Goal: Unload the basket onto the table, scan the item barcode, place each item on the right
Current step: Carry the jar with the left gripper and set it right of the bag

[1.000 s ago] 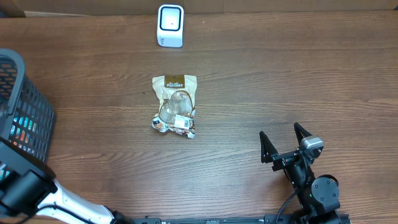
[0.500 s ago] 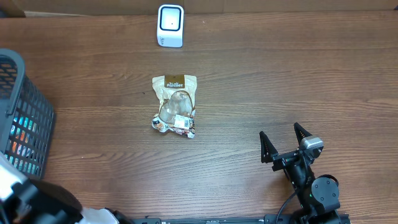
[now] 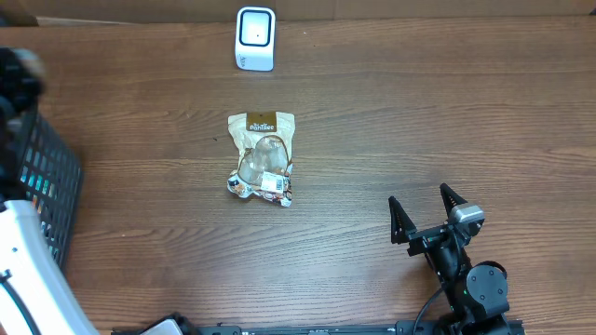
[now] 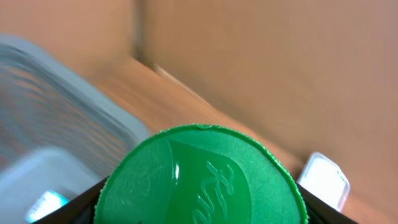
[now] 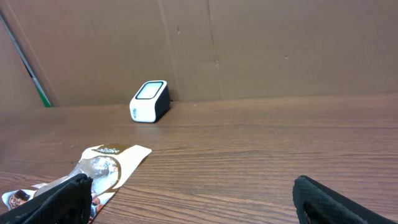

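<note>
A round green lid point(image 4: 200, 180) of a container fills the left wrist view, with my left gripper point(image 4: 200, 208) shut on it, dark fingers against both sides. From overhead that gripper is a dark blur point(image 3: 19, 74) above the basket at the far left. The white scanner point(image 3: 255, 37) stands at the table's far edge, also visible as the scanner point(image 4: 323, 180) and scanner point(image 5: 149, 101). My right gripper point(image 3: 428, 221) rests open near the front right, nothing between its fingers point(image 5: 62, 199).
A tan and clear snack pouch point(image 3: 262, 158) lies flat mid-table, left of the right gripper; the pouch point(image 5: 102, 165) shows in the right wrist view too. A grey plastic basket point(image 3: 42, 186) with packaged items stands at the left edge. A cardboard wall point(image 5: 249, 43) backs the table.
My left arm has swung up from the front-left corner over the basket and is motion-blurred. The right arm, pouch and scanner have not moved.
</note>
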`<act>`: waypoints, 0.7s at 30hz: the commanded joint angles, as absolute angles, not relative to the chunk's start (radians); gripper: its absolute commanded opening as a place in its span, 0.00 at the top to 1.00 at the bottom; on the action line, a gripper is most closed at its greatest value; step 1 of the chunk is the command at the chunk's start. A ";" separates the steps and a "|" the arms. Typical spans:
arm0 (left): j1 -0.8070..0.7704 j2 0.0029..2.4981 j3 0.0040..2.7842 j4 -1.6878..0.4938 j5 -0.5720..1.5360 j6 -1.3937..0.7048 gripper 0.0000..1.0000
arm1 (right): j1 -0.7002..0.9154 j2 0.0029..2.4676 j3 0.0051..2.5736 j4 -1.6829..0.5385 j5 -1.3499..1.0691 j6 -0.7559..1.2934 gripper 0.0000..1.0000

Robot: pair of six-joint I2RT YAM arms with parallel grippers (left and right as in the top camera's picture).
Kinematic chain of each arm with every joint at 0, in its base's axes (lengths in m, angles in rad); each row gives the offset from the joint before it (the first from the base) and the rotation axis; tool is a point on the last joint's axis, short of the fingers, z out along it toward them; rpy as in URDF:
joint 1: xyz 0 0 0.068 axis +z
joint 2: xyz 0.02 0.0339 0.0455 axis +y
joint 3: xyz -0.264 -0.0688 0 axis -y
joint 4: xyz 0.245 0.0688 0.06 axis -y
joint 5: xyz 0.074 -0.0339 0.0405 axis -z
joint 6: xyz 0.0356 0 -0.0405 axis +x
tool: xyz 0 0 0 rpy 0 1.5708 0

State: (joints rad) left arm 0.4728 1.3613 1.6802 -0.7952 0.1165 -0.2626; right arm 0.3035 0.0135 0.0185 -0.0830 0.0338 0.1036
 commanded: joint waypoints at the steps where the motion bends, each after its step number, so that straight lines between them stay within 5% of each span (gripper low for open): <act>1: 0.320 1.365 1.690 -0.857 0.158 -0.264 0.30 | 0.308 0.003 0.008 -0.080 0.043 0.096 0.00; 13: -0.287 1.604 1.689 -0.976 0.063 -0.209 0.30 | 0.308 0.003 0.008 -0.081 0.043 0.096 0.00; 21: -0.514 1.880 1.689 -0.903 0.064 -0.252 0.28 | 0.308 0.003 0.008 -0.081 0.043 0.096 0.00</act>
State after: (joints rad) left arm -0.4610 1.8091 1.6802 -0.9276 0.0772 -0.2310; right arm 0.3035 0.0139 0.0185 -0.0834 0.0338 0.1032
